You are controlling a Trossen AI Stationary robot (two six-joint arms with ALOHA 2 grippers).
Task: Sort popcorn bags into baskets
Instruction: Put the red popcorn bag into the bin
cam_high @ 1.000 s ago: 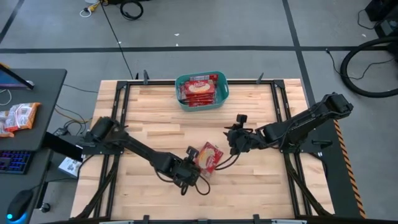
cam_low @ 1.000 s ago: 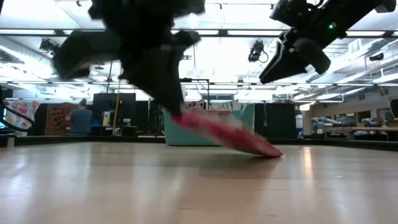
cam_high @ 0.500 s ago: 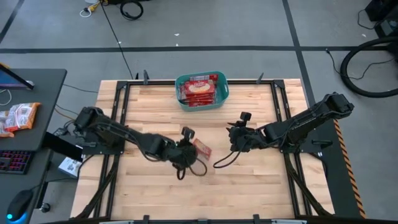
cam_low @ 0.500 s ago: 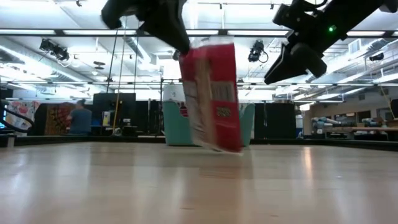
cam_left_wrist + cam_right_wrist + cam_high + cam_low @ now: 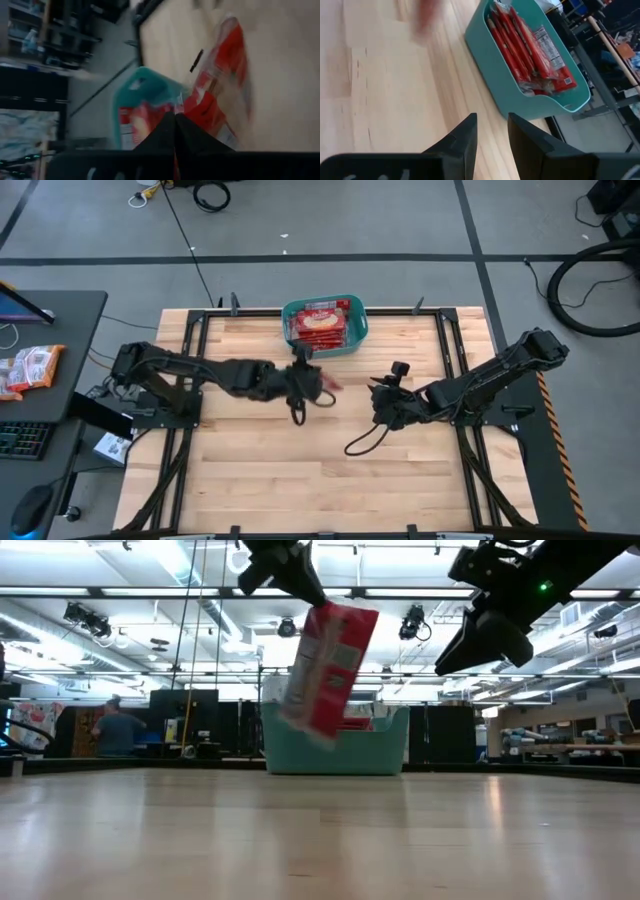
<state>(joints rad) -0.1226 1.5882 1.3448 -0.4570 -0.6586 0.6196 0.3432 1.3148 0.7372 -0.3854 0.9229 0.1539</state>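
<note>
My left gripper (image 5: 306, 380) is shut on one red popcorn bag (image 5: 327, 383) just on the near side of the teal basket (image 5: 324, 326). In the low view the bag (image 5: 325, 670) hangs in the air in front of the basket (image 5: 335, 745). The basket stands at the table's far edge and holds several red bags on edge (image 5: 525, 50). My right gripper (image 5: 385, 402) hovers open and empty above the table right of the middle; its fingers (image 5: 465, 137) point toward the basket. My left gripper pinches the bag's upper end (image 5: 318, 608) between its two fingers, which come slanting down from above. In the left wrist view the shut fingertips (image 5: 175, 125) meet on the bag's edge (image 5: 192, 107). The bag hangs tilted below the fingers, lifted clear of the table.
A black cable loop (image 5: 362, 442) hangs by my right arm over the table. Bare wood lies between both grippers and the near edge. A desk (image 5: 40, 330) with another packet stands off the table's left. A person (image 5: 105, 730) stands far behind in the room.
My left gripper has gone up and toward the table's far edge, to the basket, carrying the bag. The bag, which lay slanted with one end on the table, has swung upright and is lifted clear, hanging tilted. My right gripper has kept nearly still.
</note>
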